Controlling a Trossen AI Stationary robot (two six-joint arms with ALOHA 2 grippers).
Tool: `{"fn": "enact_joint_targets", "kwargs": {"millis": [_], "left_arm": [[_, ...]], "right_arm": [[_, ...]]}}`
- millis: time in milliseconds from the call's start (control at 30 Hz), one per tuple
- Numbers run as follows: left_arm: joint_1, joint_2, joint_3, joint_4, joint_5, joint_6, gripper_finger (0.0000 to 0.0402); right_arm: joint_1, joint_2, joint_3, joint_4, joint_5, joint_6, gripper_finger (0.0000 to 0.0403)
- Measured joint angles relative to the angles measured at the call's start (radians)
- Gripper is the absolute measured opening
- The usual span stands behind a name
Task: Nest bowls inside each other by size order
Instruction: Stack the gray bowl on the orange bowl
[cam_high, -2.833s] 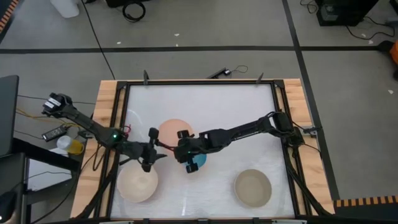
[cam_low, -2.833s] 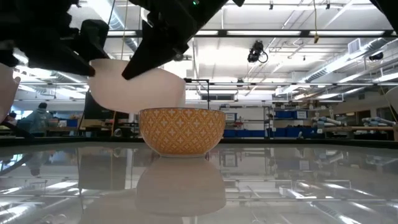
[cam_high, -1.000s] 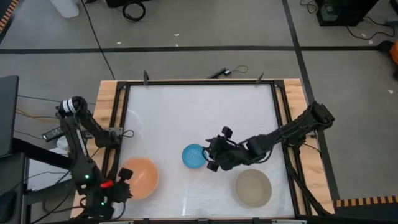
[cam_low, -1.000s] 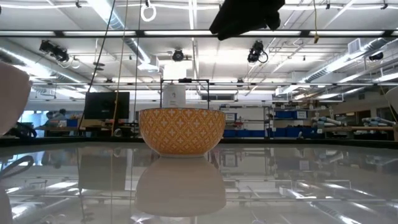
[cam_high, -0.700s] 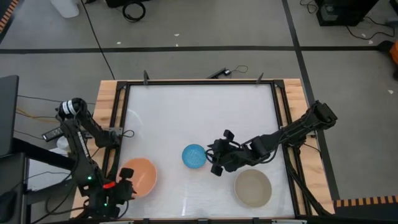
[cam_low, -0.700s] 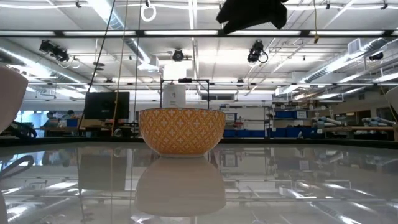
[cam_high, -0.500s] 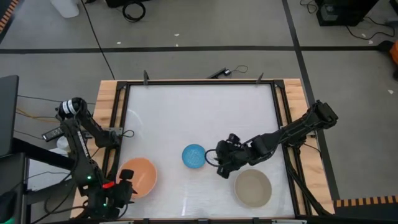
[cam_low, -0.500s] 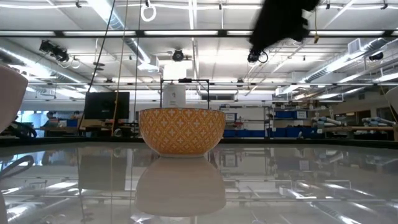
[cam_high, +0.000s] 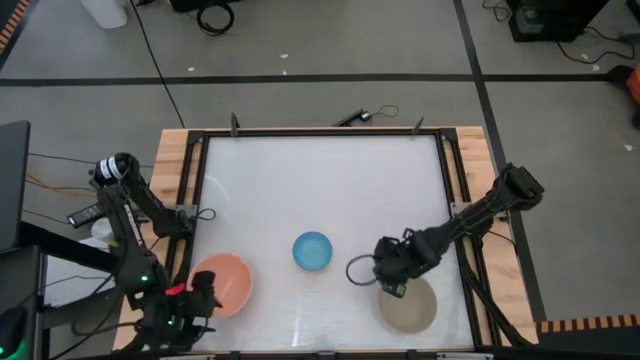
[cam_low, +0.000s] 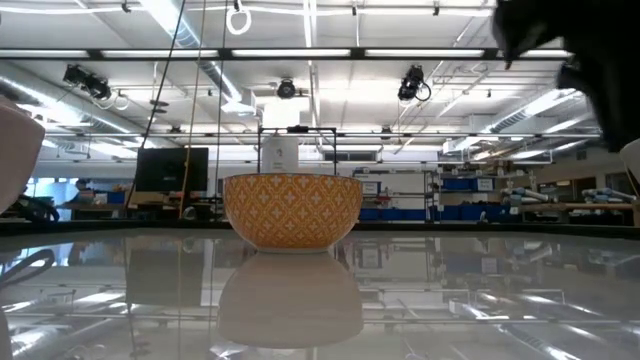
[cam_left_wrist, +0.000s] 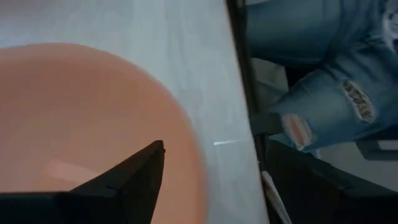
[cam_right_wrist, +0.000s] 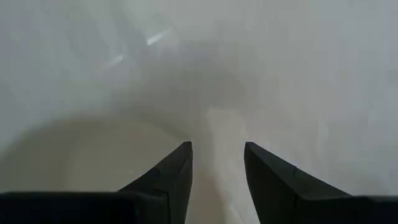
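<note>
The small blue bowl (cam_high: 313, 250) stands alone at the table's middle; in the low view its outside is yellow-patterned (cam_low: 291, 210). The salmon-pink bowl (cam_high: 225, 283) sits at the near left, covering the cream-white bowl, whose wall shows only at the low view's left edge (cam_low: 12, 150). My left gripper (cam_high: 200, 297) is open, with one finger (cam_left_wrist: 140, 171) over the pink bowl's inside (cam_left_wrist: 74, 124) and the other outside its rim. The grey-beige bowl (cam_high: 408, 305) stands at the near right. My right gripper (cam_high: 392, 276) is open over its far-left rim (cam_right_wrist: 214, 143).
A black frame (cam_high: 320, 132) rims the white table. A dark cable loop (cam_high: 358, 268) hangs beside my right gripper. A person's legs in jeans (cam_left_wrist: 323, 74) stand just beyond the table's edge next to the pink bowl. There is free room on the table's far half.
My right gripper has gone from beside the blue bowl toward the table's right and near edges, ending over the grey-beige bowl's rim. The blue bowl has stayed where it stood.
</note>
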Motion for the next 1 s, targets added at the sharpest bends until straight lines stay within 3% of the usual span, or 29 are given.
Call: {"fn": "enact_joint_targets", "kwargs": {"millis": [200, 433, 533, 633, 767, 900, 1000], "left_arm": [[0.042, 0.031, 0.000, 0.002, 0.088, -0.005, 0.0286], [0.057, 0.030, 0.000, 0.049, 0.096, 0.022, 0.0286], [0.071, 0.027, 0.000, 0.048, 0.125, 0.022, 0.0286], [0.087, 0.012, 0.001, 0.027, 0.179, 0.013, 0.0286], [0.097, -0.008, 0.030, -0.093, 0.211, -0.039, 0.0286], [0.097, -0.015, 0.088, -0.202, 0.195, -0.044, 0.0286], [0.097, -0.017, 0.133, -0.254, 0.113, -0.033, 0.0286]], "right_arm": [[0.075, 0.000, -0.079, 0.013, 0.021, 0.038, 0.0153], [0.100, 0.000, -0.137, 0.092, 0.026, 0.044, 0.0143], [0.102, 0.000, -0.165, 0.163, 0.023, 0.019, 0.0103], [0.102, -0.002, -0.175, 0.227, 0.014, -0.024, 0.0031], [0.092, -0.002, -0.164, 0.269, 0.027, -0.056, 0.0021], [0.078, -0.001, -0.089, 0.289, 0.134, -0.103, 0.0012], [0.070, 0.002, -0.022, 0.307, 0.248, -0.160, 0.0012]]}}
